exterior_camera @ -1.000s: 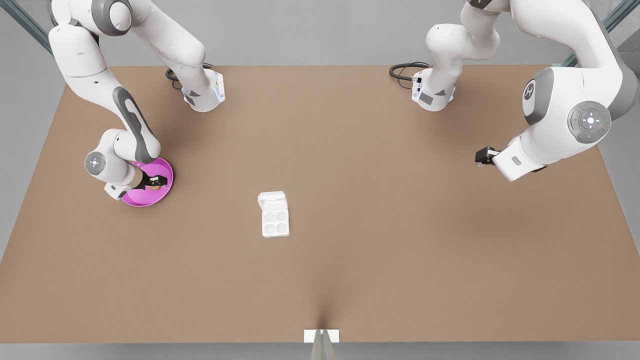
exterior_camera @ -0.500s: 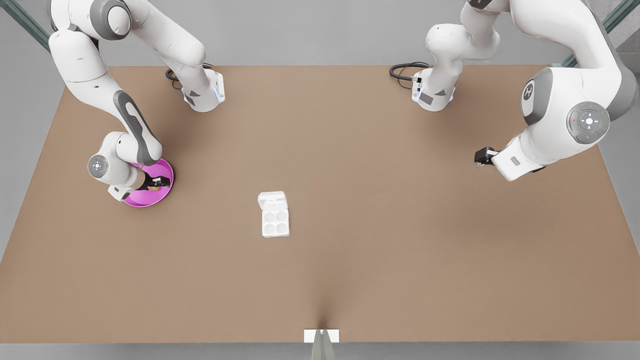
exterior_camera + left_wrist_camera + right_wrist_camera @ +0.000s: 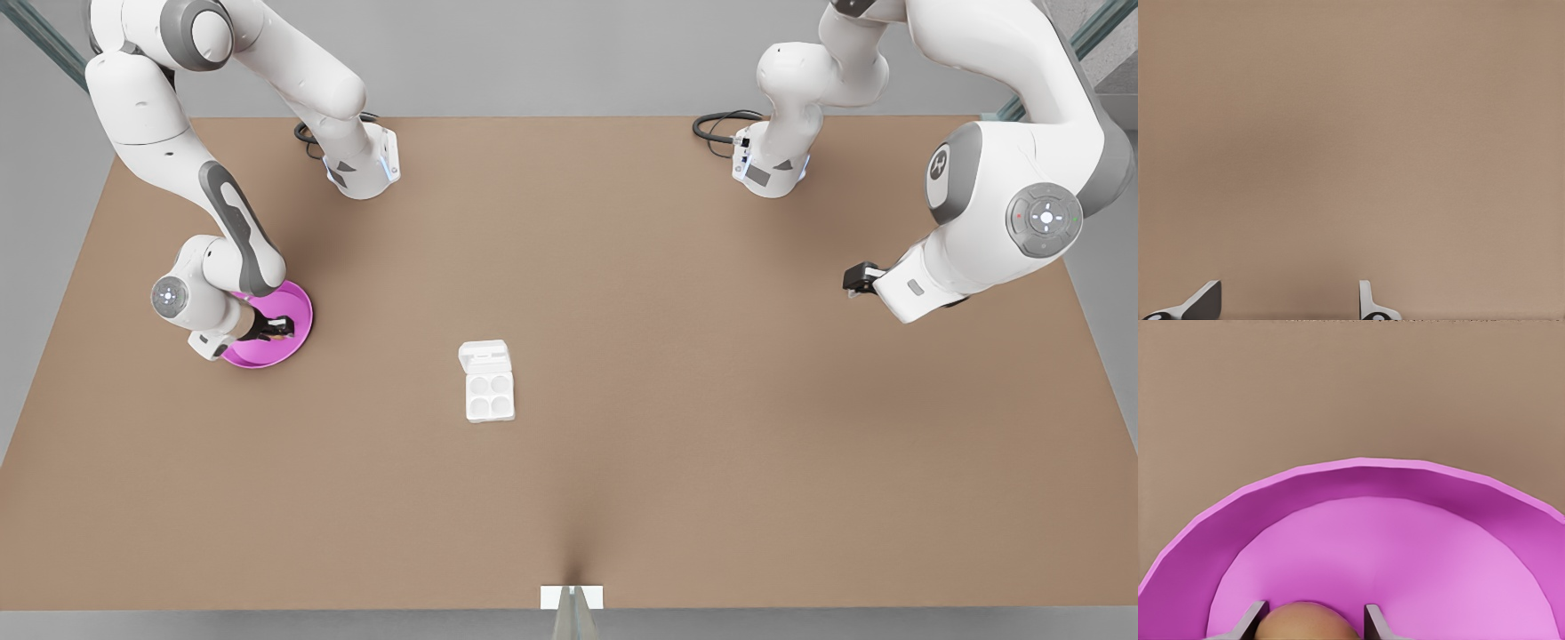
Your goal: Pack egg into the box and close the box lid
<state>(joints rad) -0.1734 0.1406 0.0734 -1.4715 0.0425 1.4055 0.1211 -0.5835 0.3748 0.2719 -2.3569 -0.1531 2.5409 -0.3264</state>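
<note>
The right claw (image 3: 277, 325) is down in the pink plate (image 3: 298, 336) at the front view's left, pinching the egg (image 3: 1306, 621). The box (image 3: 490, 396) sits mid-counter, its lid (image 3: 485, 357) open. The left claw (image 3: 855, 280) waits spread over bare counter (image 3: 1351, 133), far right.

Tan egg (image 3: 1305, 621), pink plate (image 3: 298, 333), white box (image 3: 489, 396), brown table (image 3: 622, 356)
</note>
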